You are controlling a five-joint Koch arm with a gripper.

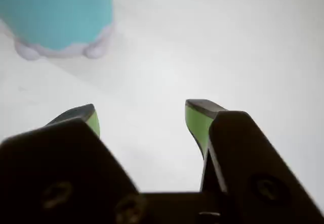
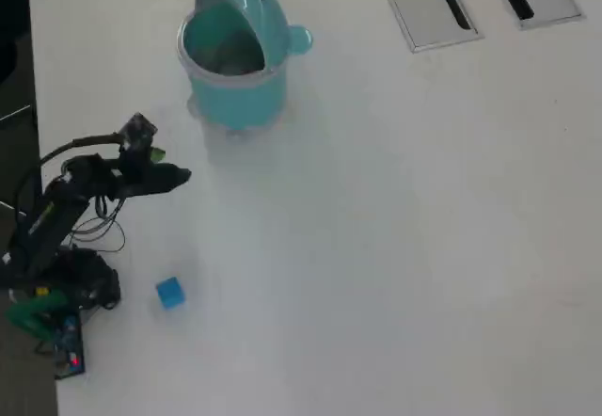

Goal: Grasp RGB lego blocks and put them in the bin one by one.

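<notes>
A plain white desk (image 2: 395,247) fills the overhead view, its left edge bordered by a dark strip of floor; two flat grey panels (image 2: 428,4) with dark slots lie at the desk's far edge toward the right corner; the teal whale-shaped bin (image 2: 235,54) stands near the far edge, left of the middle, its mouth open upward, its domed hood with two dot eyes on the far side and a small nub on its right; what lies inside the bin cannot be made out. The arm (image 2: 66,209) sits at the left edge of the desk, its base and wiring close to the near left corner, and it reaches to the right; the fingers (image 2: 179,177) hang over bare desk, near the bin but apart from it. One blue block (image 2: 170,292) rests on the desk close to the arm's base, toward the near left corner, well apart from the bin. In the wrist view the fingers (image 1: 144,117) are partly open, their green inner faces parted with only white desk between them, holding nothing; the bin's teal wall (image 1: 55,11) and pale feet show blurred at the upper left corner.
</notes>
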